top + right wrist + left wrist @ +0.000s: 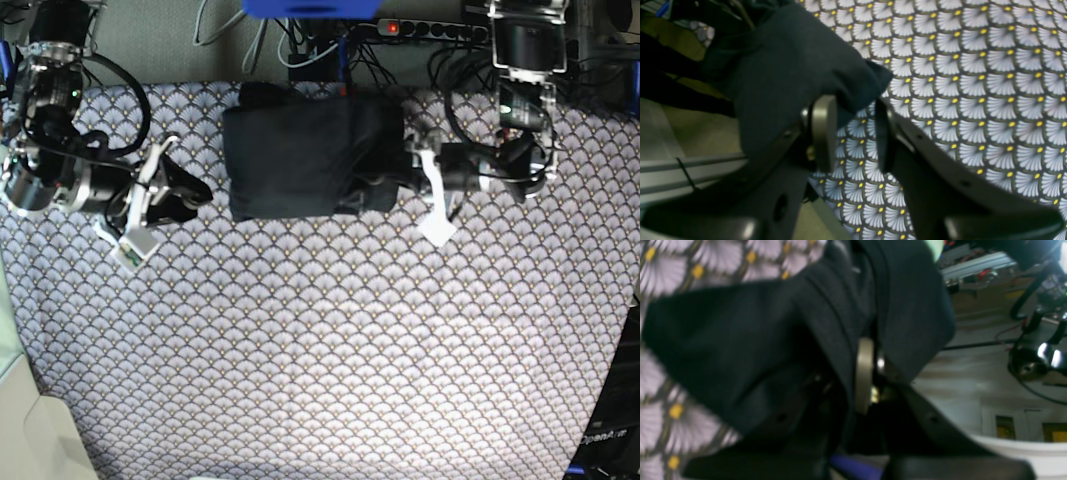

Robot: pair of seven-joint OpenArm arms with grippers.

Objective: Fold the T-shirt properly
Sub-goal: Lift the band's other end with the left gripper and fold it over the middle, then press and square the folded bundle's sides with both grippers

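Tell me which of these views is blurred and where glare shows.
Left wrist view: motion-blurred, T-shirt soft, bright glare at the upper right corner. Right wrist view: gripper fingers soft, tablecloth sharper. Base view: evenly lit, sharp, no glare.

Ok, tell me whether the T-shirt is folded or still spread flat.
Folded. In the base view the T-shirt is a compact dark rectangle on the tablecloth, no sleeves showing, its right edge pinched by the left gripper.
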